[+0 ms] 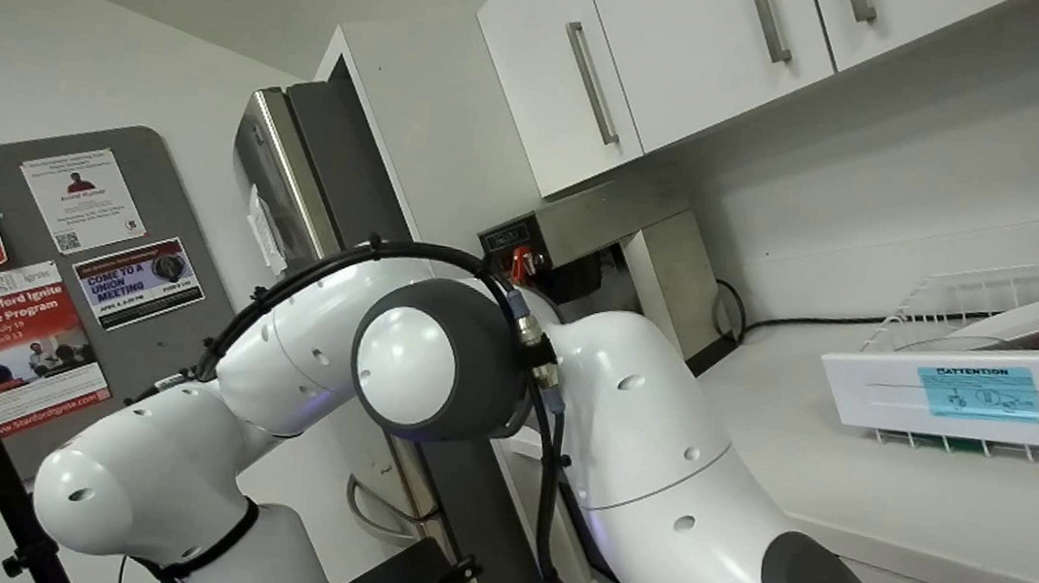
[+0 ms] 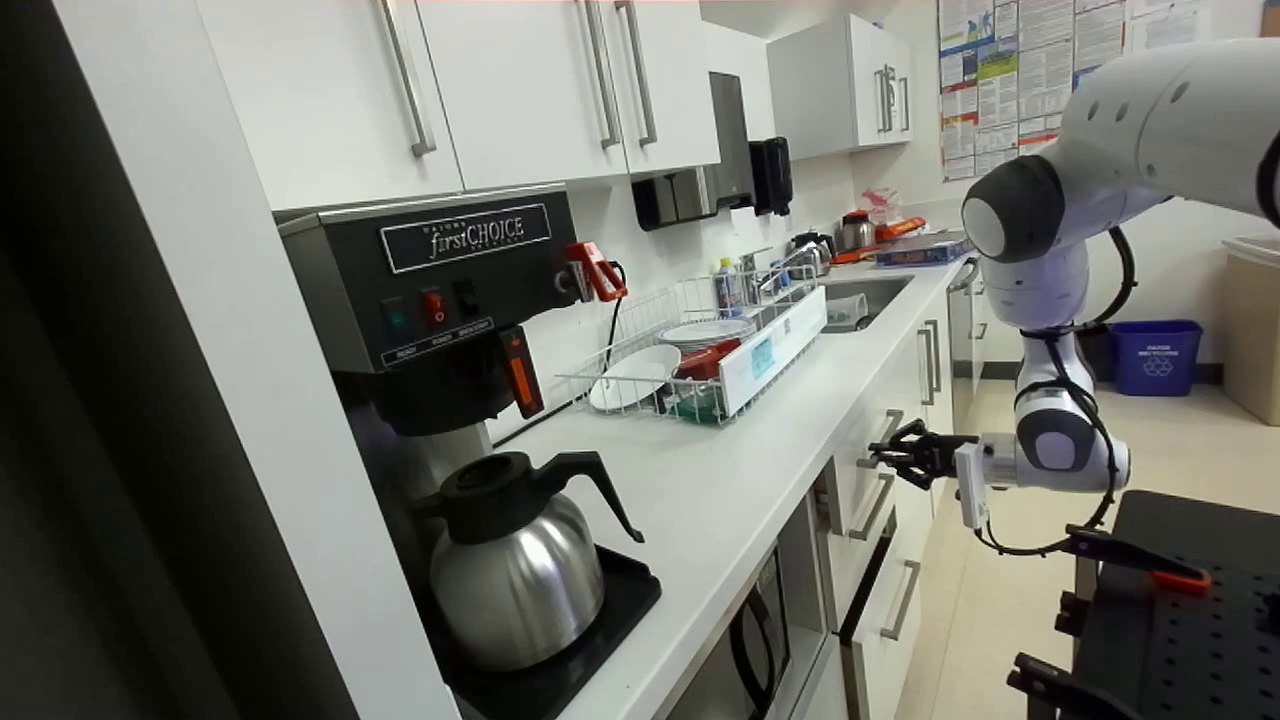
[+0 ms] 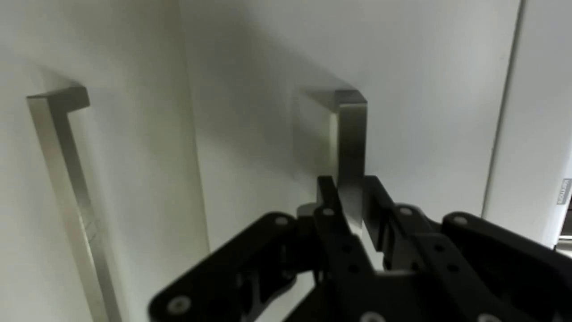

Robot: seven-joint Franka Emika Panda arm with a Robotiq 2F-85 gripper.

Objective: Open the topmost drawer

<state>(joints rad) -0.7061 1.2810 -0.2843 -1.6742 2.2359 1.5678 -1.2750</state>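
The hand hides 1 end of the drawer handle in the wrist view, which crops another handle.

white upper cabinets, long white counter, grey notice board on a pale wall, cream floor

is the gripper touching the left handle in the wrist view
Apart: the wrist view shows white drawer front between the gripper and the left handle.
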